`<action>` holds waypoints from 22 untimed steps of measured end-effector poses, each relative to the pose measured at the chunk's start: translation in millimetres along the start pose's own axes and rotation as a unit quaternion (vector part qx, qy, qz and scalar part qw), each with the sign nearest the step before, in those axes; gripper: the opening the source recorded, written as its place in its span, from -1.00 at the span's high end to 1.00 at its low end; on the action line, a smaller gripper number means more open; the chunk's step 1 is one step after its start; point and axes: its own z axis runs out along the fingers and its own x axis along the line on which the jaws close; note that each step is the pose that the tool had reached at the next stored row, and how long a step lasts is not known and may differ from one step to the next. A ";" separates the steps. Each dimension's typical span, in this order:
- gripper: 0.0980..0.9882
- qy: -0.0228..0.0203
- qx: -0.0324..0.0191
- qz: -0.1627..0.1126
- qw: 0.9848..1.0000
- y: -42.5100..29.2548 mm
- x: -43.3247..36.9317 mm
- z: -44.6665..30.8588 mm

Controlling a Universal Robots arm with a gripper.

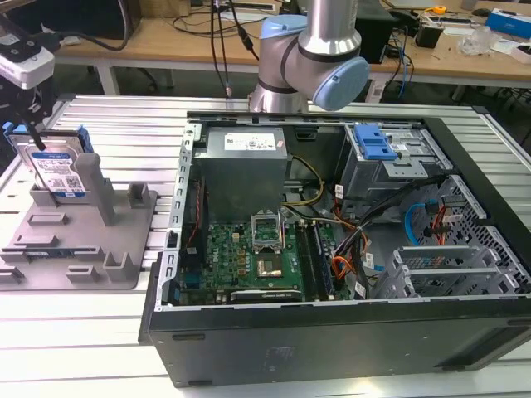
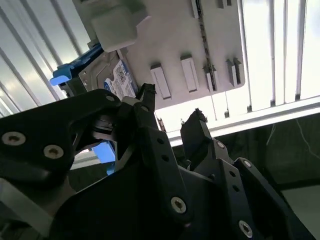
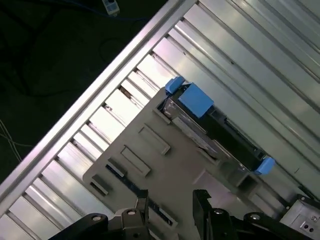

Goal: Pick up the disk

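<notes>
The disk [image 1: 62, 170] stands on edge in a slot of the grey fixture [image 1: 83, 240] at the exterior view's left, its white-and-blue label facing forward and blue rails on its sides. My gripper [image 1: 35, 153] hangs over that fixture, close beside the disk. In the second wrist view the gripper [image 2: 172, 107] is open with nothing between its black fingers [image 2: 147, 95], and the disk [image 2: 117, 80] lies just past one fingertip. In the first wrist view the open gripper [image 3: 171, 197] hovers over the fixture plate [image 3: 145, 150], apart from the disk's [image 3: 215, 135] upper edge.
An open computer case [image 1: 332, 332] takes up the middle and right of the slatted metal table [image 1: 108, 124]. Inside it are a grey power-supply box [image 1: 245, 157], a motherboard [image 1: 249, 257] and a bright blue bracket [image 1: 373, 143]. The arm's base [image 1: 311, 58] stands behind the case.
</notes>
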 end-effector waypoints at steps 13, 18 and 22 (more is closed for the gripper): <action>0.14 0.005 0.001 -0.158 0.987 0.0 0.0 1.3; 0.14 0.007 0.001 -0.214 0.977 -0.1 0.0 1.8; 0.14 0.009 0.001 -0.259 0.966 -0.1 0.0 2.1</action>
